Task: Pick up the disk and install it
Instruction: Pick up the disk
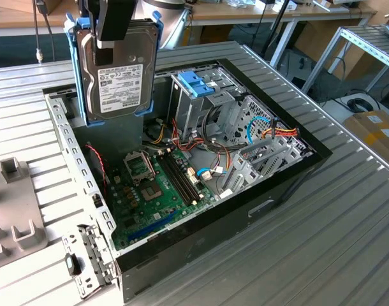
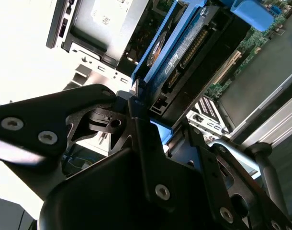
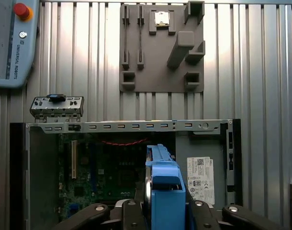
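At upper left of the exterior view, holds the disk (image 1: 121,83) upright, label outward, clear above the open case (image 1: 271,197). Pinches it at the top end with the gripper (image 1: 110,39), jaws pressed onto the two broad faces. Shows the same clamp in both wrist views, with the blue frame (image 3: 165,191) squeezed between black fingers (image 2: 141,129). Looks dense and heavy for its bulk, and wholly stiff: no sag or flex to allow for. Probably fragile to knocks and to pressure on the circuit side, so best taken across the flat metal body near one end, or by the frame's rails. Could slip on those smooth faces if swung, hanging below the hold like a pendulum. Carries thin plastic rails likely to snag on sheet-metal edges. Below, at frame centre, a crowded interior: metal cage (image 1: 188,108) topped by a blue handle (image 1: 198,83), loose coloured cables (image 1: 274,131) to its right, green board (image 1: 153,191) lower down. Plenty of headroom above, little room inside. Underneath all, a ribbed metal table (image 1: 347,242), hard and ridged, unkind to a dropped drive. At lower left on it, a loose bracket (image 1: 86,255); at upper centre of the first wrist view, a grey plate (image 3: 160,57) with raised blocks. Along the exterior view's top edge, workshop benches (image 1: 258,13).
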You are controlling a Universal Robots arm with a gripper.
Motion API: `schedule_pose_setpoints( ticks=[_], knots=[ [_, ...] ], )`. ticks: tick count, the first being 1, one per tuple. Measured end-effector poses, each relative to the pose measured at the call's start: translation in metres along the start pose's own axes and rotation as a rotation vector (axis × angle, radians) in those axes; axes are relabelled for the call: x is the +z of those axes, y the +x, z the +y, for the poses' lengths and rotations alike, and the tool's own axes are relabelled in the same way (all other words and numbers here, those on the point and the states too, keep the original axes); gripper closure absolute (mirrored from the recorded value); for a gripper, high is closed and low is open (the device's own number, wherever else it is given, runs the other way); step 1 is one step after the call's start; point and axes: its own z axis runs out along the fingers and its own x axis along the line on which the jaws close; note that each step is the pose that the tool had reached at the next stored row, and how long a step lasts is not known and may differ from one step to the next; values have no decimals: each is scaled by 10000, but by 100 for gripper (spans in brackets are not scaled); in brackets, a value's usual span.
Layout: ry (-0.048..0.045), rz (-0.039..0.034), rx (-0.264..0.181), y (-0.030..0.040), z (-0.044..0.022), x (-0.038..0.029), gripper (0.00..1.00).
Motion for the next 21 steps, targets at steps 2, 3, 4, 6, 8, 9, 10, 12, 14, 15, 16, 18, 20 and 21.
schedule_pose_setpoints(
  ticks=[2, 3, 4, 6, 8, 9, 10, 12, 14, 15, 16, 18, 20, 21],
  knots=[
    [0, 0, -1, 8, 0, 0, 63],
    [0, 0, 0, 14, 0, 0, 63],
    [0, 0, 0, 19, 0, 0, 63],
    [0, 0, 0, 29, 0, 0, 63],
    [0, 0, -1, 38, 0, 0, 63],
    [0, 1, 0, 46, 0, 0, 63],
    [0, 0, 0, 49, 0, 0, 63],
    [0, 0, 0, 58, 0, 0, 63],
    [0, 0, 0, 68, 0, 1, 63],
    [0, 0, 0, 73, 0, 1, 63],
    [0, 0, -1, 77, 0, 1, 63],
    [0, 0, 0, 89, -1, 1, 63],
    [0, 0, -1, 97, -1, 1, 63],
    [0, 0, -1, 100, -1, 1, 63]
  ],
)
